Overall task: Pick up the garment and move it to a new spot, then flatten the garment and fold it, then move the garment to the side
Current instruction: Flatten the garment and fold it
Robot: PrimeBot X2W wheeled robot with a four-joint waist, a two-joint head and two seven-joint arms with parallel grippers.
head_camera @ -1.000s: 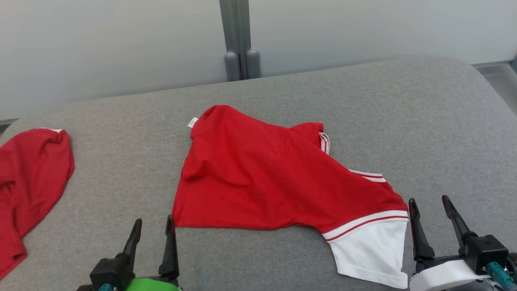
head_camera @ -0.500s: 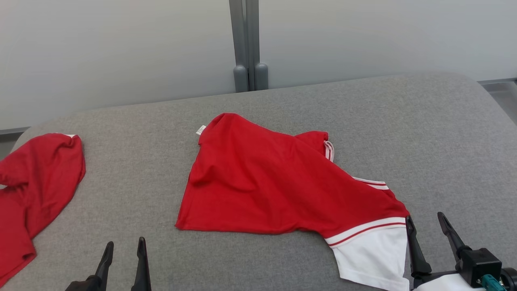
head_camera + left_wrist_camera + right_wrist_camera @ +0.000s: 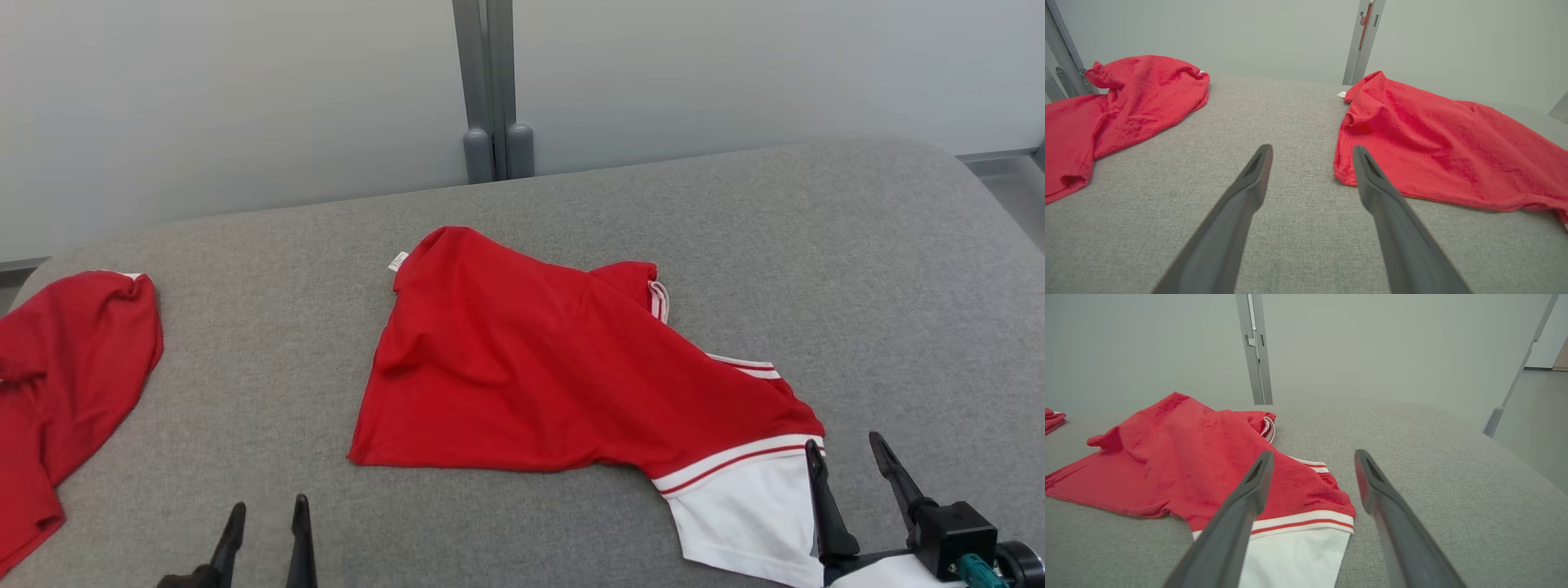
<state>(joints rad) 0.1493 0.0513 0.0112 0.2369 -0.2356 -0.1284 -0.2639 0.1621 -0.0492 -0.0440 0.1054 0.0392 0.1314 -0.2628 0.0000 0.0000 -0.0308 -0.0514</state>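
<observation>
**Both grippers lower in frame, garment unheld**

Left gripper [image 3: 269, 503] has dropped from just below the garment's [image 3: 531, 367] lower-left corner to the bottom edge of the head view, where little more than its fingers shows. The right gripper [image 3: 842, 441] has sunk a lesser way at lower right. The camera has also shifted a little, so part of this is not arm motion. Both pincers stand wide apart and hold nothing. The garment has not changed shape and lies rumpled at frame centre on the grey pad [image 3: 898, 286]. Judged from this, no grasp is in hand, and the pick-up or flattening is yet to be done.

Near edge: the left gripper's body is cut off by the frame. The right gripper's inner finger overlaps the white panel [image 3: 747, 514], whose near corner runs close to the bottom edge. Whether that finger touches the cloth cannot be told.

Middle: the garment is doubled over itself, so its sleeves, collar and true outline are hard to read. A small label [image 3: 397, 261] sticks out at its upper left.

Far left: a second garment [image 3: 73, 351], well apart, is cut by the frame edge.

Top: a grey post [image 3: 488, 90] stands behind the pad.
</observation>
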